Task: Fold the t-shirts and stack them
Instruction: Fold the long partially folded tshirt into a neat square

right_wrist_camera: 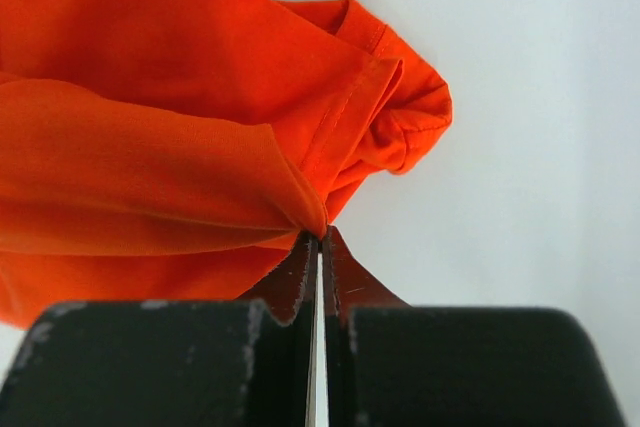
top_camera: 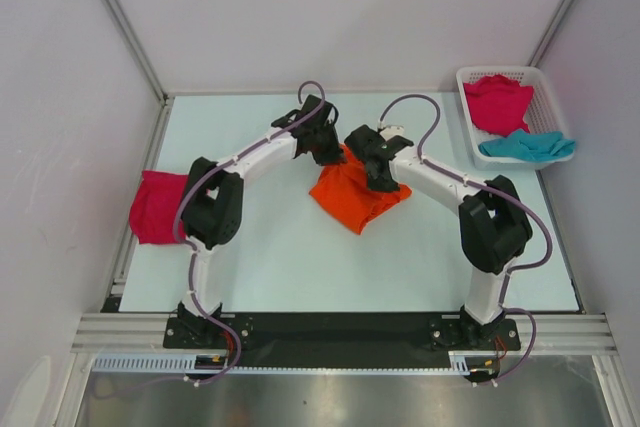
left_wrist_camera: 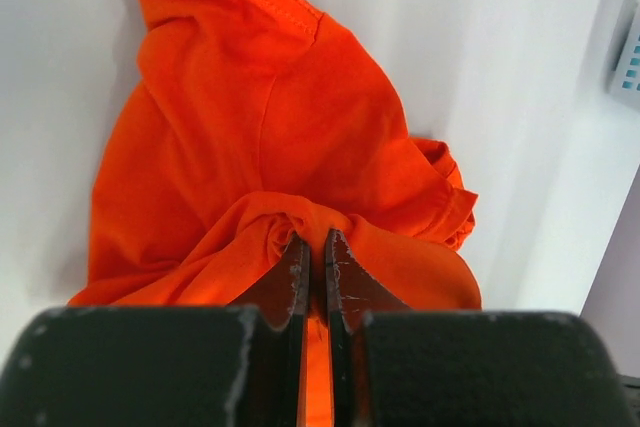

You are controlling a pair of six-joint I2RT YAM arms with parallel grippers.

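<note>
An orange t-shirt (top_camera: 355, 197) lies bunched in the middle of the table, its far edge lifted. My left gripper (top_camera: 330, 152) is shut on a gathered fold of the orange t-shirt (left_wrist_camera: 250, 147); in the left wrist view the cloth bulges around the fingertips of the left gripper (left_wrist_camera: 317, 239). My right gripper (top_camera: 385, 179) is shut on a thin edge of the orange t-shirt (right_wrist_camera: 150, 127), pinched at the tips of the right gripper (right_wrist_camera: 320, 235). A folded magenta-pink t-shirt (top_camera: 157, 206) lies at the table's left edge.
A white lattice basket (top_camera: 470, 82) stands at the back right, holding a crumpled magenta-pink t-shirt (top_camera: 497, 100) and a teal t-shirt (top_camera: 527, 146) draped over its front rim. White walls enclose the table on three sides.
</note>
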